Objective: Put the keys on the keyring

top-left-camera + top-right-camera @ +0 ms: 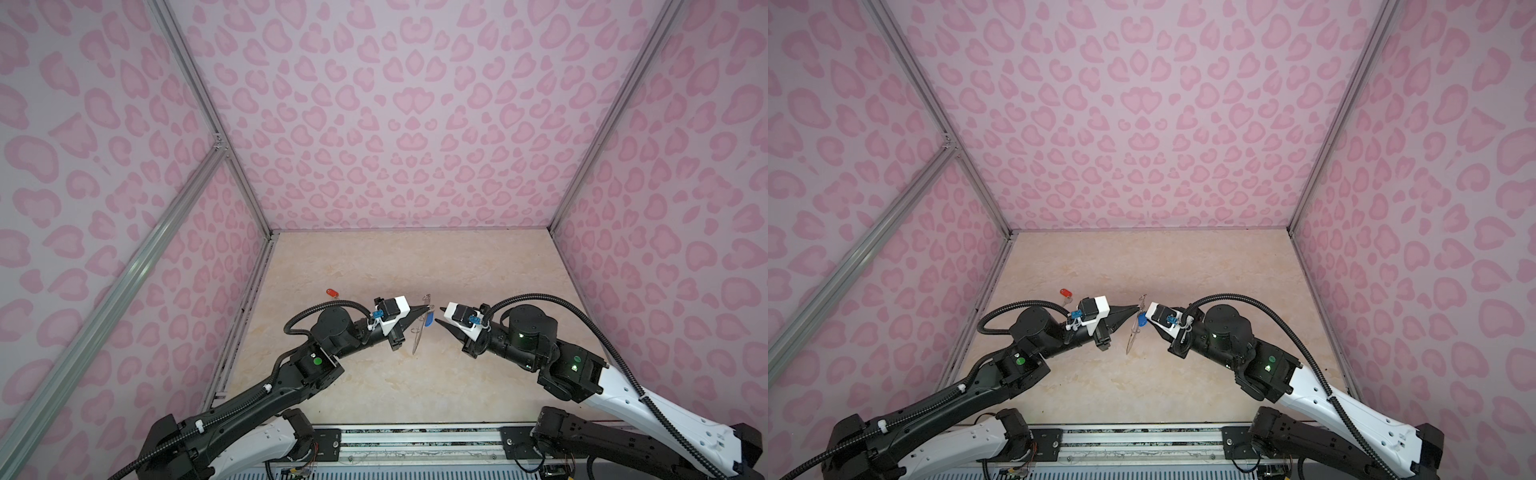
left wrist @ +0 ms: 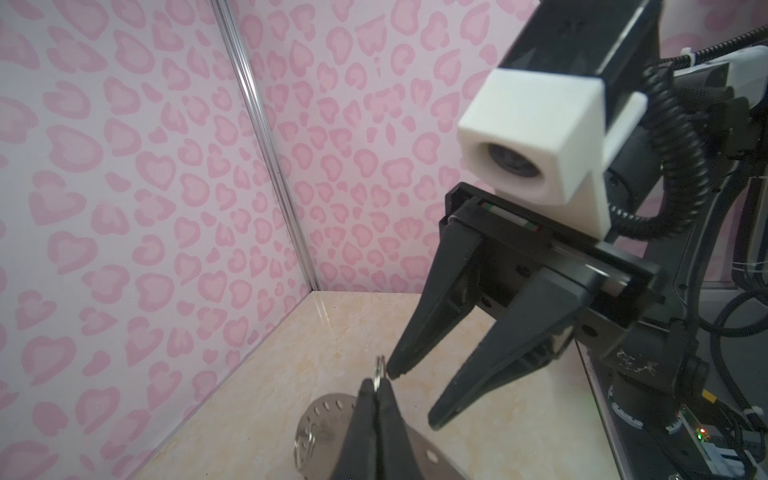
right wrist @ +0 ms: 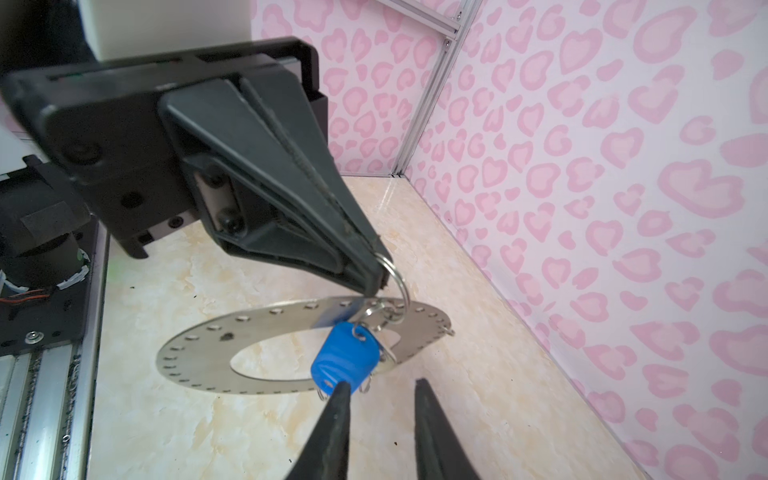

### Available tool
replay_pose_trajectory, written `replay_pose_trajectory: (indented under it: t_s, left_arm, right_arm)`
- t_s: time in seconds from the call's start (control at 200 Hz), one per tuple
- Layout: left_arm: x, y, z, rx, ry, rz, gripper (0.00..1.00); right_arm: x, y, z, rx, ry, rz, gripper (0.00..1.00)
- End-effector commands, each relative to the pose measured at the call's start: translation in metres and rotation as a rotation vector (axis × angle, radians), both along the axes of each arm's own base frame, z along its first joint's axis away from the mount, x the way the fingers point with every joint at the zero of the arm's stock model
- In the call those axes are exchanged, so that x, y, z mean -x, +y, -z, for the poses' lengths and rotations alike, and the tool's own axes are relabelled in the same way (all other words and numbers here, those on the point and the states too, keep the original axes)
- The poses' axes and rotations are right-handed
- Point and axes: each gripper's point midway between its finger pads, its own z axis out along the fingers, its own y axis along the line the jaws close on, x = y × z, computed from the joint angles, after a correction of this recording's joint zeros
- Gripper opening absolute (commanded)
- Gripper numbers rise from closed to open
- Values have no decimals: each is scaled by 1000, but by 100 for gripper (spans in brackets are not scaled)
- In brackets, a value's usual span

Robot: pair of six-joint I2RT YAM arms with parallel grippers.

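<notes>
Right hand [image 3: 381,382], partly open and empty, just beside the blue-tagged key [image 3: 345,363]; left hand [image 3: 372,278] clamped on a wire loop [image 3: 401,276] of the keyring [image 3: 199,345].

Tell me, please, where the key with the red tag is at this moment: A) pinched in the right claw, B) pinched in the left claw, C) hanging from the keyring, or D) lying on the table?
D: the red-tagged key lies on the table, away from the keyring that the left claw holds up by a wire loop; the right claw is open and empty.
</notes>
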Motion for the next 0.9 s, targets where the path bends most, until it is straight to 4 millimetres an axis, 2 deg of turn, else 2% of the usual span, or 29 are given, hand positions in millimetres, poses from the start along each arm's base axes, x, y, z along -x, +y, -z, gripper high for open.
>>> replay_pose_trajectory:
  t_s: [0.0, 0.225, 0.565, 0.635, 0.895]
  left_arm:
    - [5, 2, -12, 38, -29, 18, 3]
    - [5, 4, -12, 39, -25, 13, 3]
    - [8, 4, -10, 37, -27, 23, 3]
    - [9, 4, -11, 39, -27, 28, 3]
    - [13, 3, -12, 40, -32, 49, 3]
  right_arm:
    - [-1, 3, 4, -27, 32, 6, 31]
    - [-5, 17, 6, -100, 63, 19, 44]
    - [-12, 19, 8, -153, 81, 51, 47]
    - [-8, 21, 9, -154, 82, 28, 47]
    - [0, 24, 8, -202, 93, -43, 32]
